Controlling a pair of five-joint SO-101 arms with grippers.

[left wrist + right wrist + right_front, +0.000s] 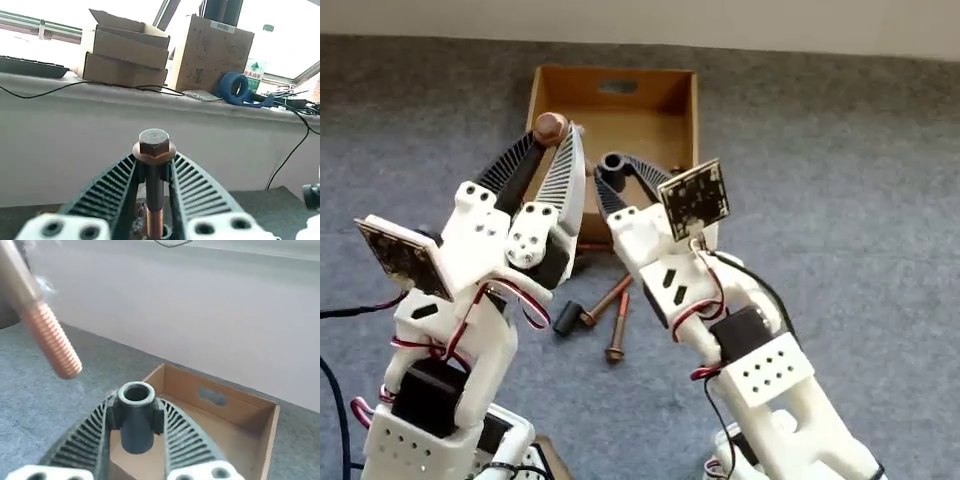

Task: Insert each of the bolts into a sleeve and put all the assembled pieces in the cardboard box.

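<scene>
A: Where the two arms rise from the near edge of the grey table cover [880,200], what lies between them?

B: Two loose bolts [616,322], coppery, their shanks crossing near the far ends. A spare sleeve [565,318], short and black, lies just beside the head of one of them.

A: And a little farther out?

B: The left gripper [558,140] is lifted above the table. Its ribbed jaws are clenched on a bolt [550,127] just under the flanged hex head, so the head stands proud of the fingertips. The left wrist view gives the same grip [155,160], with the bolt [154,142] upright between the fingers.

A: The other arm?

B: The right gripper [612,172] sits close beside it, jaws grasping a black sleeve [611,162] with its open bore facing up. From the right wrist camera the sleeve [136,427] is pinched at mid-body in the gripper [136,402]. The bolt's threaded tip [55,345] hangs near that bore but apart from it, not entered.

A: Beyond them?

B: The cardboard box [535,100], open-topped, rests on the table past both grippers, a hand slot in its far wall. It shows past the sleeve too [267,440]
</scene>
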